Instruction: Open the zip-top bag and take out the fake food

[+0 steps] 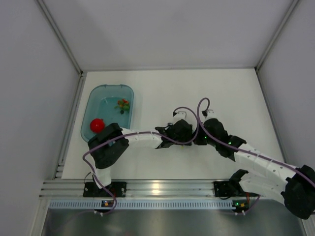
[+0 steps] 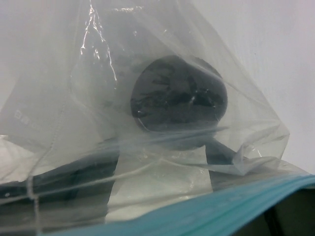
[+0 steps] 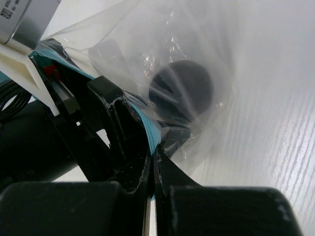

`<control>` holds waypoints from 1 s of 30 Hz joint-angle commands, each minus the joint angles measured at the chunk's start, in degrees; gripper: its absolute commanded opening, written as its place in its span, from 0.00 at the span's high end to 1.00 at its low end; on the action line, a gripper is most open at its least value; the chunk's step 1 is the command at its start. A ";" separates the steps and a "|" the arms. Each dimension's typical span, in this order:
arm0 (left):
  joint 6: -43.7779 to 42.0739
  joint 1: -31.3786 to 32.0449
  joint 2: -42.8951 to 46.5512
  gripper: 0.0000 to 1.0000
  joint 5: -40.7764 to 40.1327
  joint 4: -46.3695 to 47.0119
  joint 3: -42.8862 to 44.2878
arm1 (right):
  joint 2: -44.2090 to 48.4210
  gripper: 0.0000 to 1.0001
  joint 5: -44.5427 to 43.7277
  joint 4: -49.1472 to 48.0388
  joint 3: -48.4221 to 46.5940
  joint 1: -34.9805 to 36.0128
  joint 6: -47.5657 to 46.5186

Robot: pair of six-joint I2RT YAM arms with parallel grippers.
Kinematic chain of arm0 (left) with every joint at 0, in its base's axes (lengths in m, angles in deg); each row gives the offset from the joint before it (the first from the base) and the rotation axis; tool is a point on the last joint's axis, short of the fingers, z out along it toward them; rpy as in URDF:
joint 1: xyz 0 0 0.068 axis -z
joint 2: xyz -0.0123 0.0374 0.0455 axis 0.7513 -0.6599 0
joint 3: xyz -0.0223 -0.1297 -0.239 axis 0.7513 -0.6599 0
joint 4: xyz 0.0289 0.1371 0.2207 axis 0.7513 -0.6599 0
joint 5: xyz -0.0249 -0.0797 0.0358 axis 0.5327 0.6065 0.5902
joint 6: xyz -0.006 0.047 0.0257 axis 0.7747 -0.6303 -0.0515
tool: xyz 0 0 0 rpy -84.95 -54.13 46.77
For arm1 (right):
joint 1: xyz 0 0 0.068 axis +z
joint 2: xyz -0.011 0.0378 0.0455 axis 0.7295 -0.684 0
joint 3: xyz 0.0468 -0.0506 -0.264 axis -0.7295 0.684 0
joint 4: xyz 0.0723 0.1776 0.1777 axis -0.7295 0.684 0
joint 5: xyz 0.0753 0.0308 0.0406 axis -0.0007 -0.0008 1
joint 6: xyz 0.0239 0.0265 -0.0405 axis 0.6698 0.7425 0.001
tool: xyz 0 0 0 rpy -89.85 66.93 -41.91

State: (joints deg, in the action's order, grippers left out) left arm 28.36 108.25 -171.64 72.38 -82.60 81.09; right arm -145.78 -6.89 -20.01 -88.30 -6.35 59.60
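The zip-top bag (image 2: 98, 113) is between my two grippers, where they meet in the top view. It fills the left wrist view, its light blue zip strip (image 2: 221, 206) along the bottom. A dark purple-black round piece (image 2: 177, 93) sits inside it and also shows in the right wrist view (image 3: 184, 86). My right gripper (image 3: 153, 147) is shut on the blue zip strip (image 3: 147, 123). My left gripper (image 1: 179, 132) is open beside it; its fingers (image 3: 110, 105) show by the strip. My right gripper (image 1: 199, 136) faces it.
A translucent teal tub (image 1: 93, 105) stands at the left of the table, holding a red ball (image 1: 97, 125) and a green-orange-red bit (image 1: 123, 104). White walls close the table at the left, back and right. An aluminium rail runs along the near edge.
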 commanded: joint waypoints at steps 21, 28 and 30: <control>-13.31 2.24 15.91 0.20 -5.73 -16.23 1.77 | -15.41 1.00 42.60 -9.55 -6.70 -1.03 1.88; -17.27 2.24 7.04 0.21 -9.42 -13.77 7.22 | -15.76 1.00 47.09 -7.54 -6.08 -0.94 -1.28; -17.63 2.24 5.63 0.22 -9.86 -11.49 7.75 | -15.85 1.00 47.18 -6.75 -5.47 -1.03 -1.90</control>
State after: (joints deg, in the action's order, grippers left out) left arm 13.04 109.35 -163.31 63.23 -109.84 83.77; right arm -161.16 28.06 -24.93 -93.13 -9.32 59.41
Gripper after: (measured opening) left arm 0.774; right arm 0.006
